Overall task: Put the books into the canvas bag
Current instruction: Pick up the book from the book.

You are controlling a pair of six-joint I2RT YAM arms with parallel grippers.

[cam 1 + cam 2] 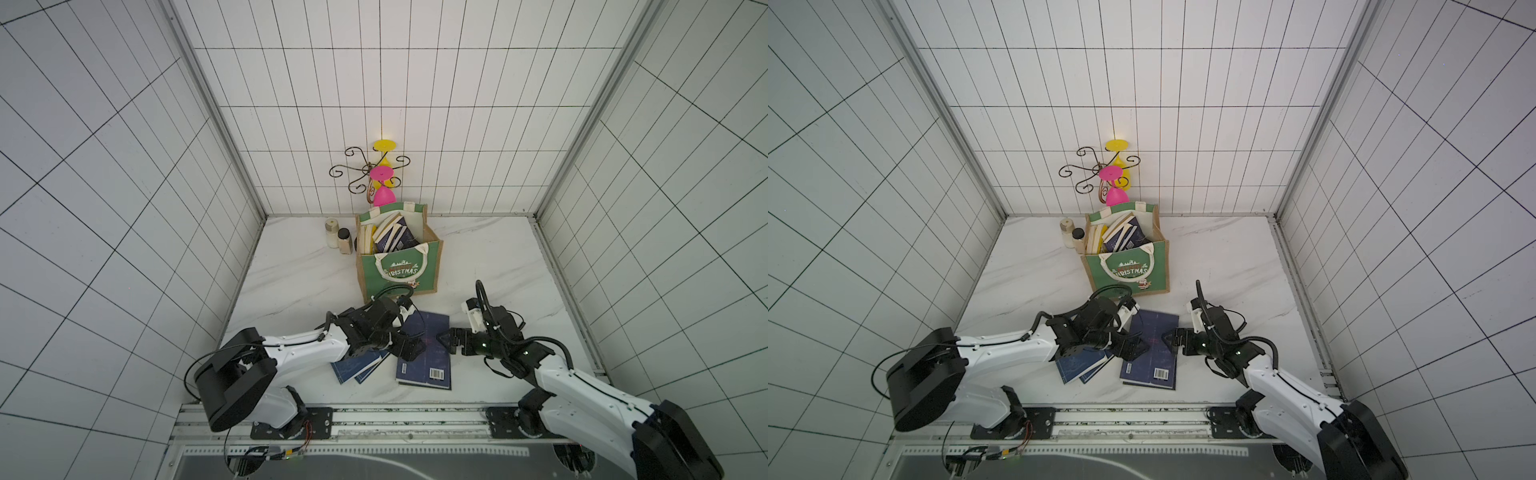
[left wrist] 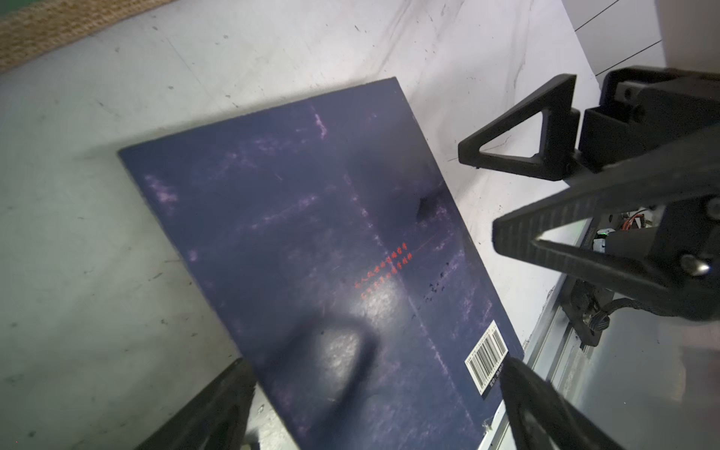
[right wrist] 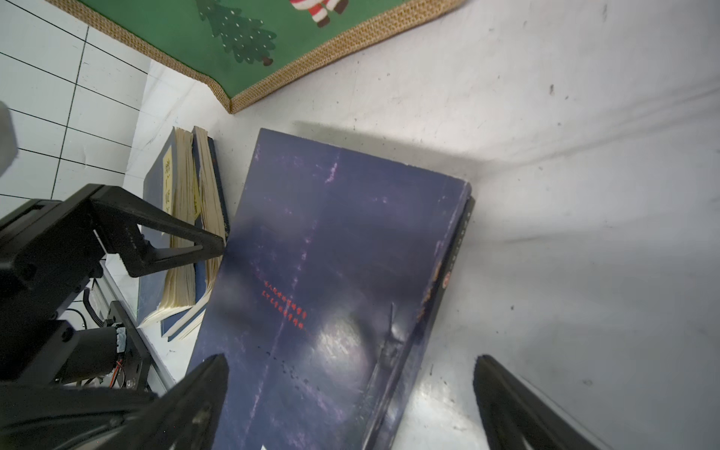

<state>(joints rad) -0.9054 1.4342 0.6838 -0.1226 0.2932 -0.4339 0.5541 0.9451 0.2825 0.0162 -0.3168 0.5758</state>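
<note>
Two big navy books lie flat, one on the other, on the marble table (image 1: 498, 257), just in front of the canvas bag (image 1: 399, 270) — which has several books (image 1: 392, 237) standing in it. Two smaller navy books (image 1: 357, 368) overlap just beside them (partly under the left arm). The left gripper (image 1: 409, 347) is over the big cover, the right gripper (image 1: 452, 341) at its opposite edge — both spread wide, holding nothing.

- The canvas bag (image 1: 399, 274) stands at the back of the table (image 1: 291, 291), with several books (image 1: 392, 237) inside it.
- 2 jars (image 1: 338, 239) stand just left of the bag.
- Before the bag, 2 large books lie flat, one on the other, with 2 smaller books (image 1: 353, 368) overlapping at their left.
</note>
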